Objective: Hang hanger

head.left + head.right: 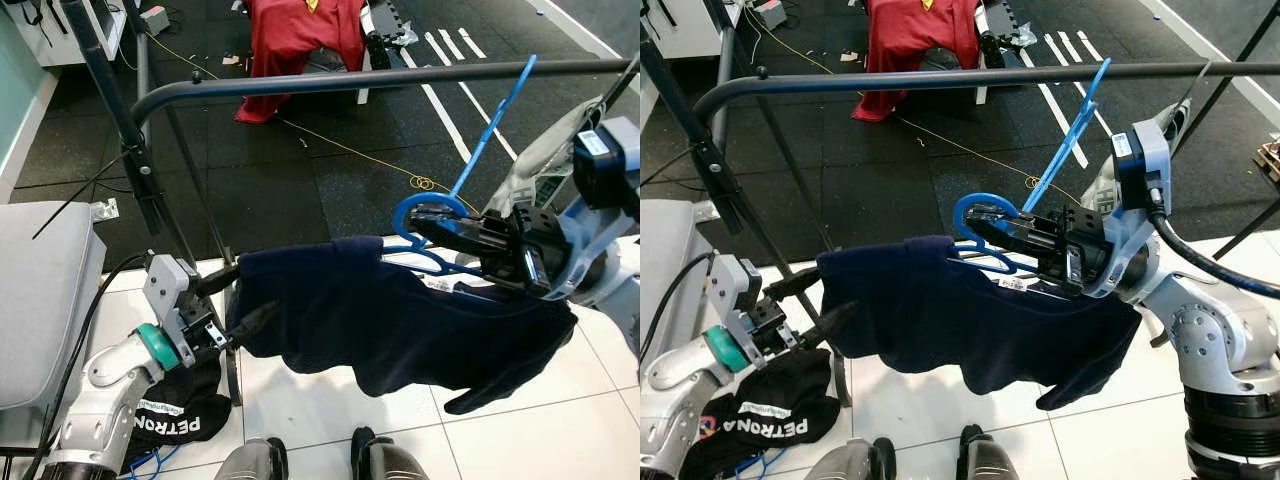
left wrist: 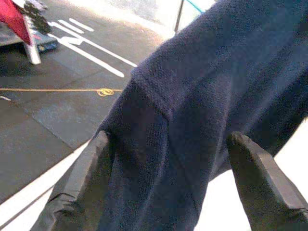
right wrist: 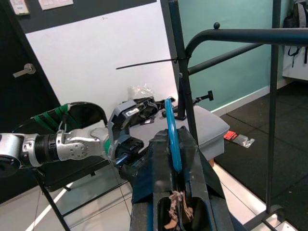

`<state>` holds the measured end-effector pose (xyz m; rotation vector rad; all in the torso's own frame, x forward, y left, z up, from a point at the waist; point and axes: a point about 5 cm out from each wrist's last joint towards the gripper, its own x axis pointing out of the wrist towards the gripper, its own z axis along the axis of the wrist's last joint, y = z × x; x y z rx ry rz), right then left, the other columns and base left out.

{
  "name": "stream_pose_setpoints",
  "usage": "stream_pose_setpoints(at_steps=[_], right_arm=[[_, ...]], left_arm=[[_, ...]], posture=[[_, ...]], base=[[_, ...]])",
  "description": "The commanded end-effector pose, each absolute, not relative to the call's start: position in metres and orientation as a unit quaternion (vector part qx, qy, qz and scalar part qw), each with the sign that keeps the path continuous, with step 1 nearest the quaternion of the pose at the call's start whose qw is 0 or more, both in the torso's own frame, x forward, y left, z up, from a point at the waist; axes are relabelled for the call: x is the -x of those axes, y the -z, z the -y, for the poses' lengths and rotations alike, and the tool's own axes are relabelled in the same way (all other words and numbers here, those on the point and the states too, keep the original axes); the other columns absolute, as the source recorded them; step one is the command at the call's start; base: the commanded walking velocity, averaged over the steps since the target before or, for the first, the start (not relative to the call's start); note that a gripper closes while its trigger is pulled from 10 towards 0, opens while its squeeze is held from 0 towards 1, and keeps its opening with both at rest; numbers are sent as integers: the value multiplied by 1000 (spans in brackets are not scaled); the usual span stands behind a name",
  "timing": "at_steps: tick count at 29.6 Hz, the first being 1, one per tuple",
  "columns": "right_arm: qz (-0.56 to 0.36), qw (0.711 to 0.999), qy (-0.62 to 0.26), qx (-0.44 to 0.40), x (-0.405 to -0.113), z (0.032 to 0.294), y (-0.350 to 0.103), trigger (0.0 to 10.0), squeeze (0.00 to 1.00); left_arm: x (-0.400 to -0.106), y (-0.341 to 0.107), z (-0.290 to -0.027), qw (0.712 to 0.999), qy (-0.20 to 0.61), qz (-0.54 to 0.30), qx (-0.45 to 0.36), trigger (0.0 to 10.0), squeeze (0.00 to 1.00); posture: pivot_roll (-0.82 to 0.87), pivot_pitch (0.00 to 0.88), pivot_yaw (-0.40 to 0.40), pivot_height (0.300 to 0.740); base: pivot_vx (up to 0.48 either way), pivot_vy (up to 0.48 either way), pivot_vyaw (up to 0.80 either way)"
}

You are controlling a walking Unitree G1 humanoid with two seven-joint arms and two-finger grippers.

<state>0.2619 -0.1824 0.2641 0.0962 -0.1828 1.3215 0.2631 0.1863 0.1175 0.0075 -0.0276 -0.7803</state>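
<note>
A navy sweater [image 1: 370, 310] hangs on a blue hanger [image 1: 968, 208], held level below the black rail [image 1: 350, 80]. My right gripper [image 1: 985, 222] is shut on the hanger just under its hook, and the wrist view shows the blue hook [image 3: 171, 134] rising from between the fingers. My left gripper [image 1: 245, 297] is open at the sweater's left shoulder. One finger [image 2: 91, 168] lies on each side of the cloth, and the navy fabric [image 2: 192, 96] sits between them.
A second blue hanger [image 1: 495, 125] hangs from the rail behind my right arm. The rack's upright [image 1: 120, 110] stands at the left, beside a grey cushion [image 1: 40, 290]. A black printed garment [image 1: 175, 415] lies on the white tiles. A red garment [image 1: 300, 35] hangs far back.
</note>
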Motion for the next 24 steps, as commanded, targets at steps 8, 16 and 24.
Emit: stream_pose_setpoints(at_steps=[8, 16, 24], right_arm=[[116, 772, -623, -43, -268, 182, -276, 0, 0], [115, 766, -631, -54, -271, 173, -271, 0, 0], [132, 756, -637, -70, -275, 160, -268, 0, 0]], left_arm=[[-258, -120, -191, 916, 401, 6, 3, 10000, 1000], [-262, -125, -195, 929, 370, 11, 0, 10000, 1000], [-256, -127, -200, 915, 402, -21, 1, 10000, 1000]], posture=[[-89, 91, 60, 740], [-57, 110, 42, 740], [-11, 132, 59, 740]], base=[[0, 0, 0], [0, 0, 0], [0, 0, 0]])
